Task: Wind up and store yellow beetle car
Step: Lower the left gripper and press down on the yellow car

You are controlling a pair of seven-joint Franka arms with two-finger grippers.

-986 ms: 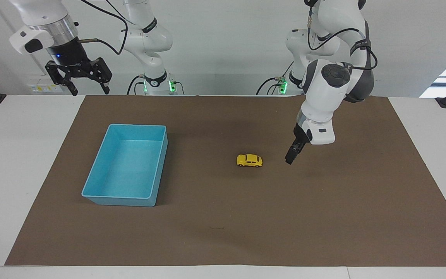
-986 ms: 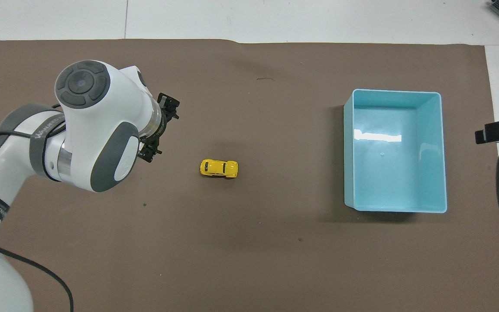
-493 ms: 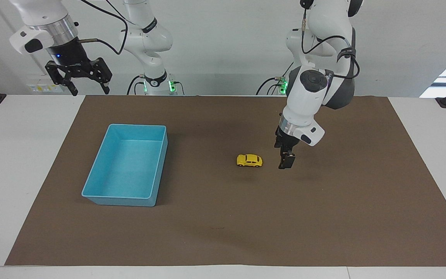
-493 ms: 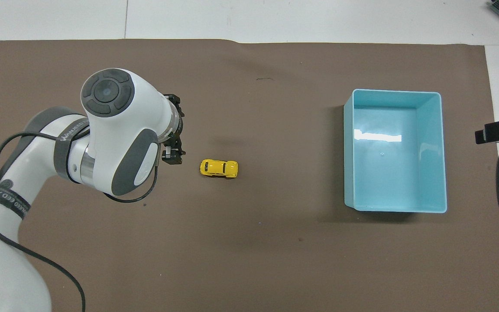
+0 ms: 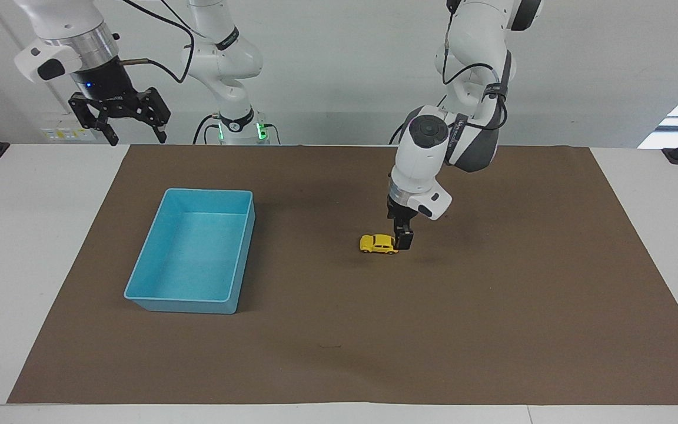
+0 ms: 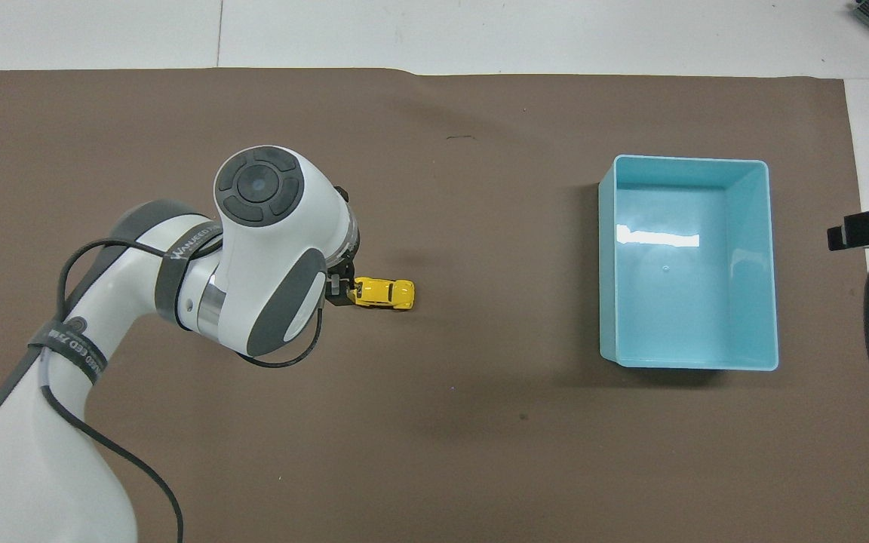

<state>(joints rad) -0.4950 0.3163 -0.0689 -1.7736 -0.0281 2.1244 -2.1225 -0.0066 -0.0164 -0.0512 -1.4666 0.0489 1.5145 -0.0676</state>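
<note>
Left arm is bent over mid-mat, wrist pointed steeply down; left claw (image 5: 404, 240) is still in the air near the small yellow beetle-shaped toy car (image 5: 378, 244), jaws spread, contact not discernible. The car sits on the brown paper mat (image 5: 492, 306) covering the bench, well apart from the light-blue rectangular plastic bin (image 5: 193, 250). Right arm is parked; right claw (image 5: 120, 118) is held open above the bench edge.

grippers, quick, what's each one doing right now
Left gripper: open, still up in the air near the yellow car, holding nothing.
Right gripper: open, empty, waiting up in the air near the blue bin's end of the table.
</note>
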